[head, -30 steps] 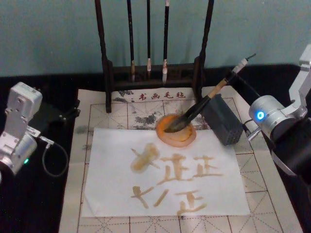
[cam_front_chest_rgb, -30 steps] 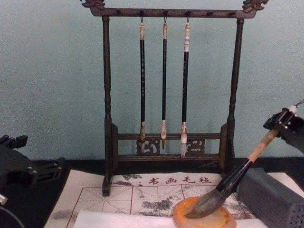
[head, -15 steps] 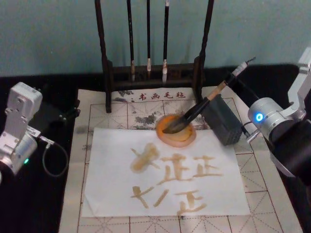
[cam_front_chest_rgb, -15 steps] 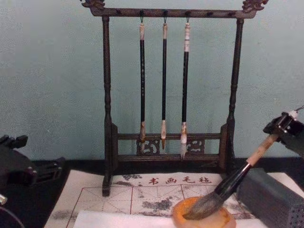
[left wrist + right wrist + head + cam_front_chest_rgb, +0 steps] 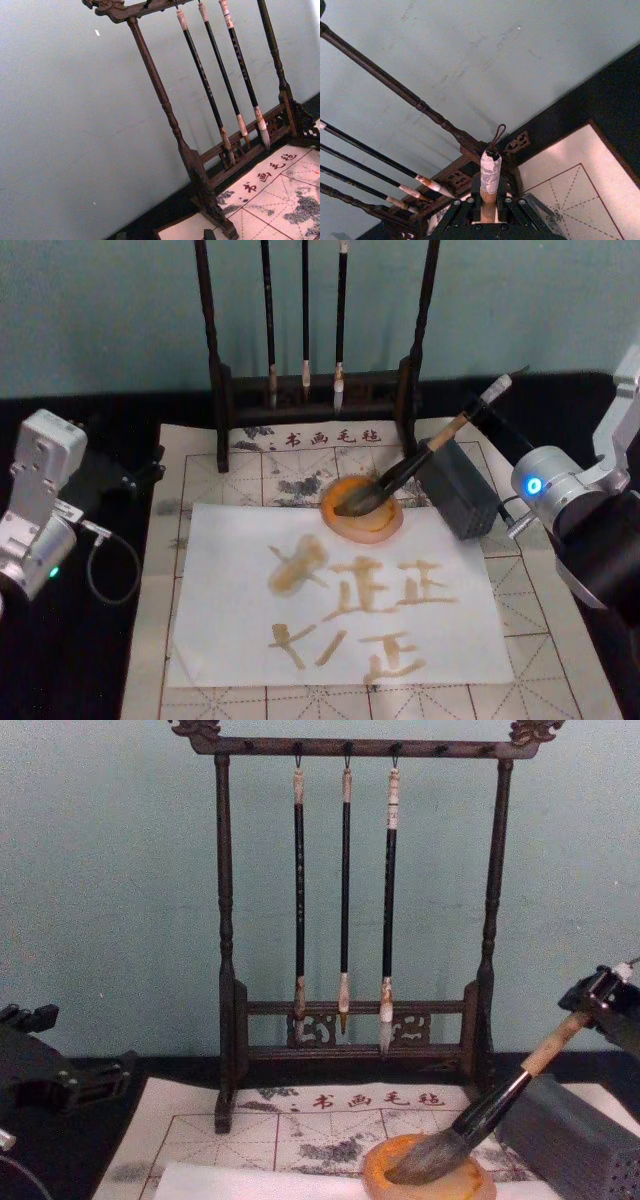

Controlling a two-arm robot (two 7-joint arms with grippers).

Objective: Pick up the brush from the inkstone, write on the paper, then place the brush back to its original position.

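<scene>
White paper (image 5: 240,640) bears tan strokes; orange-tan inkstone (image 5: 362,523); beige red-gridded mat (image 5: 540,610).

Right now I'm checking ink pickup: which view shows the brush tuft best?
Chest view: the brush tuft lies side-on in the inkstone. Head view shows it from above; right wrist view shows its wrapped top in the right claw.

The brush (image 5: 405,468) — thick tan handle, black lower section, bushy grey-brown tuft, white-wrapped top with a small loop — leans steeply, its tuft resting inside the inkstone (image 5: 363,510) and its handle rising toward the robot's right. The inkstone is a small round orange-tan dish with a thick rim, overlapping the far edge of the paper (image 5: 230,630). That white sheet lies flat, marked with tan brushstrokes and characters.
</scene>
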